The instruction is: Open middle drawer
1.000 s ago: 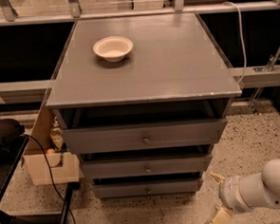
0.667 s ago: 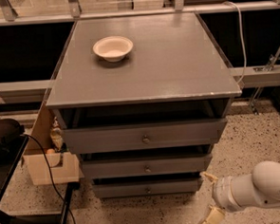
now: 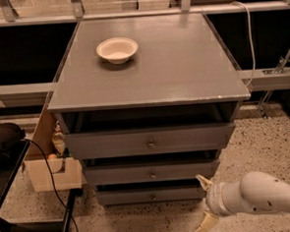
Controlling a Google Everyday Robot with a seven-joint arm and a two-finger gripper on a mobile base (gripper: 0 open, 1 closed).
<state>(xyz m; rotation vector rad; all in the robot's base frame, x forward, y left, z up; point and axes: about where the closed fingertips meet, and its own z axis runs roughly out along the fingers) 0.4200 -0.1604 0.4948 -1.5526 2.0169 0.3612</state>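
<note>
Where it hangs beside middle drawer point(image 3: 151, 172), end effector point(image 3: 204, 204) spread wide, empty.

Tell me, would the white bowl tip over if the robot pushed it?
Probably not: the bowl looks wide and low, so it would likely slide on the smooth grey top. It looks empty, so it is probably light. The pincer hangs open, low beside the bottom drawer.
</note>
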